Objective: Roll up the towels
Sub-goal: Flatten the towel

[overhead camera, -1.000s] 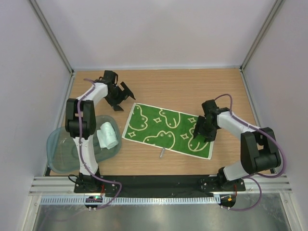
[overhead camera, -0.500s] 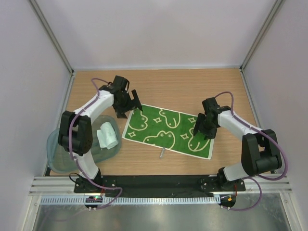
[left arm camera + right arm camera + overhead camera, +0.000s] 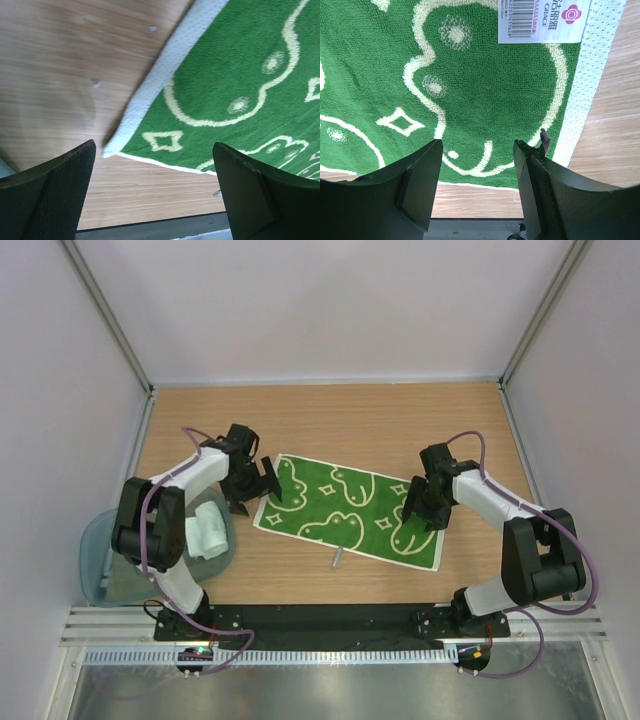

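Two towels, one green towel [image 3: 345, 510] flat under both claws, one mint towel [image 3: 207, 533] rolled in one bin [image 3: 103, 570] beside left claw [image 3: 262, 490], wide open, empty, right claw [image 3: 418, 523] part open, empty

Nubby green terry towel [image 3: 345, 505] (flatter woven white hem [image 3: 150, 85]), smooth matt wood-grain table [image 3: 420, 420], paper label [image 3: 543, 19]

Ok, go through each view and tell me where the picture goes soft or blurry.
Top external: evenly lit and sharp, with only faint shadows on the table. Left wrist: the green towel is fairly crisp, but the table at upper left looks smeared. Right wrist: the sharpest view, the towel's weave and the print on its label are clear.
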